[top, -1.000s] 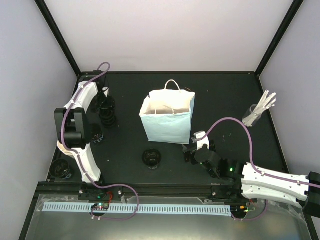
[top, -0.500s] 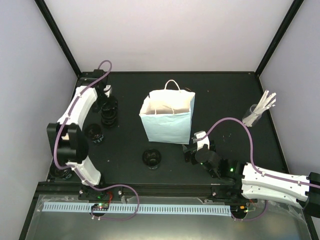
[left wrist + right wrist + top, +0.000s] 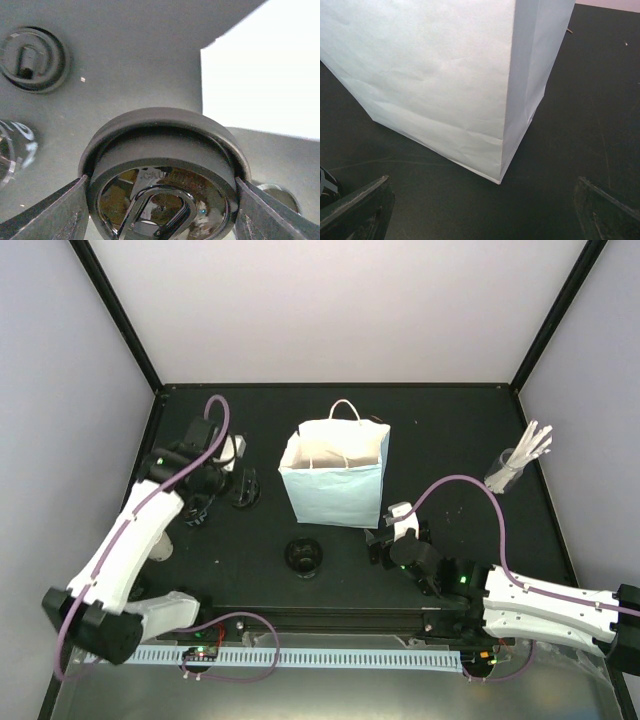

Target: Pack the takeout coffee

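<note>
My left gripper (image 3: 243, 488) is shut on a black cup (image 3: 162, 170) lid. In the left wrist view the glossy black lid fills the space between my fingers (image 3: 50, 215), and both pads press its rim. This lid is just left of the light-blue paper bag (image 3: 335, 478), which stands open in mid table. An open cup (image 3: 303, 557) stands in front of the bag. Another lid (image 3: 32, 57) shows on the table beyond the held lid. My right gripper (image 3: 393, 537) is open and empty by the bag's front right corner (image 3: 500, 177).
A clear glass of white sticks (image 3: 515, 465) stands at the right edge of the black table (image 3: 450, 430). Black frame posts rise at the back corners. The right arm's purple cable (image 3: 470, 485) arcs above the table near the bag.
My left arm has swung forward and right, carrying the lid from the back left corner toward the bag. The right arm has stayed still.
</note>
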